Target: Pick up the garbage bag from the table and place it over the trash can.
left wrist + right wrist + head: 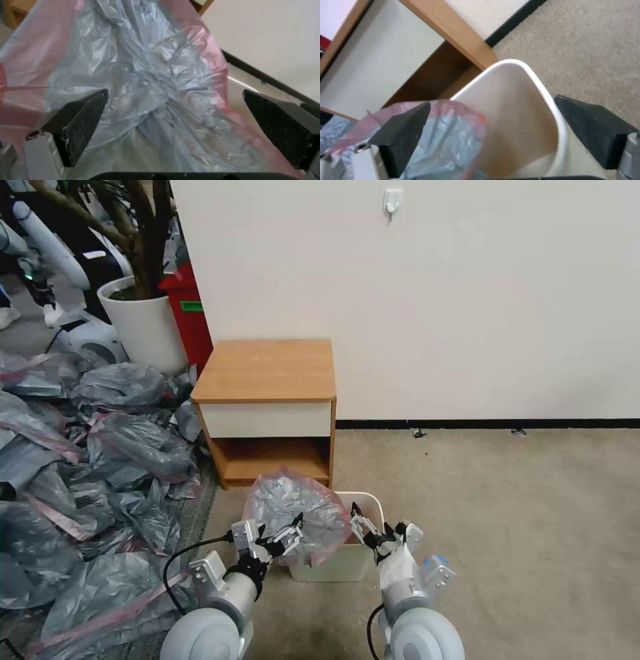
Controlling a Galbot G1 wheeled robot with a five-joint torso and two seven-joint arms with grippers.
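Garbage bag (pixel 293 513) first: grey, crinkled, pink-banded at the rim, it billows over the left part of the trash can (pixel 370 500), covering that side while the right side of the rim is bare. My left claw (pixel 288 537) sits at the bag's near edge, about nine o'clock of the can, released; in its wrist view the two black fingers (pixel 80 120) stand wide apart with the bag (pixel 150 82) spread between and beyond them, and I cannot tell whether either pad touches the plastic. My right claw (pixel 368 527) is at about three o'clock of the can, at its right rim, also released; its wrist view has one finger (pixel 403 135) in front of the bag's pink edge (pixel 453 130) and the other finger beside the can's white wall (pixel 550 110), outside the rim.

Beyond the can, at twelve o'clock, stands the nightstand (pixel 267 370), its wooden top bare, cream drawer front below and open shelf under that. Out at nine to ten o'clock lies a heap of grey bags (pixel 87 467) on the floor. Farther, at eleven o'clock, a white planter (pixel 143 323) and a red bin (pixel 190 313) stand by the wall.
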